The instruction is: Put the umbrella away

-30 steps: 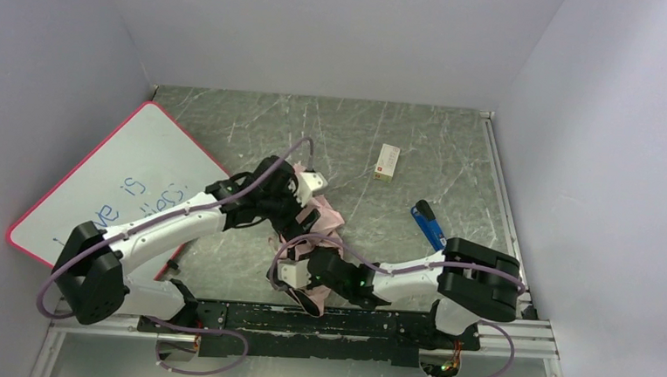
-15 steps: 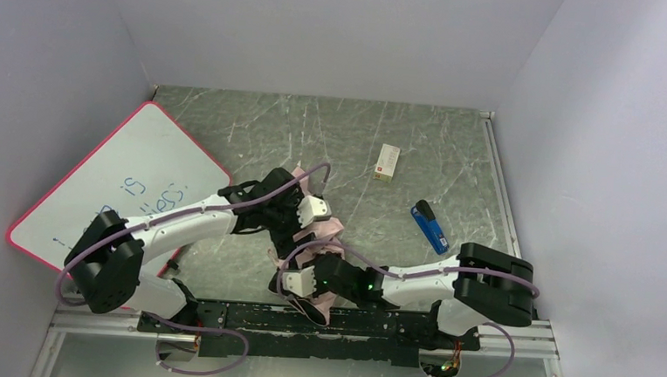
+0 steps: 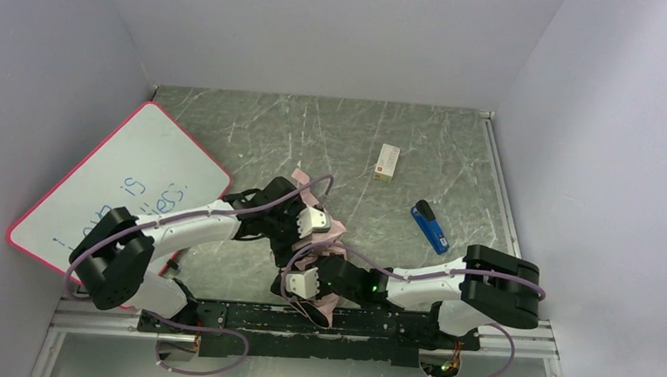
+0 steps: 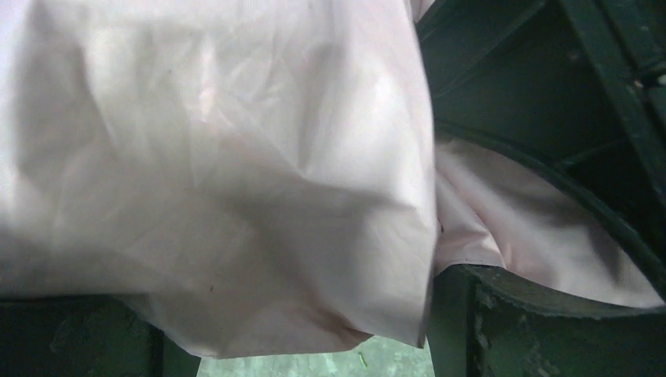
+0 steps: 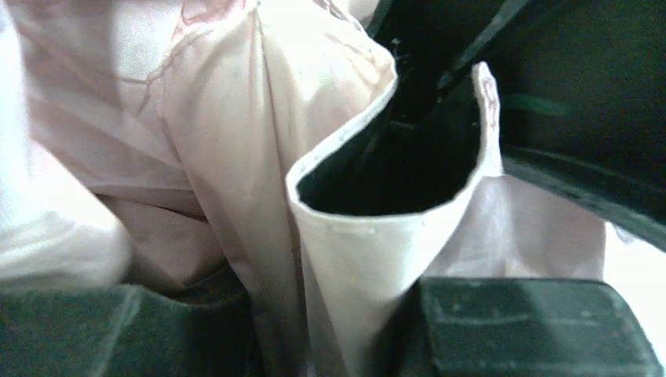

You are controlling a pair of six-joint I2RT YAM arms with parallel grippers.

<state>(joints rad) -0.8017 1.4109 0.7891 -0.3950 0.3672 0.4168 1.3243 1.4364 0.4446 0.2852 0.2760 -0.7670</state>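
- The umbrella [image 4: 236,173]: its pink fabric bulges between the left gripper's [image 4: 314,345] wide-apart jaws.
- The right gripper [image 5: 330,330] is clamped on a fabric fold.
- From above, the 2 wrists hide most of it.

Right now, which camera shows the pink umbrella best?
The right wrist view: there the umbrella shows its pink folds, a stitched hem and its black inside up close. The left wrist view shows only crumpled pink fabric of it. The top view shows just small pink bits.
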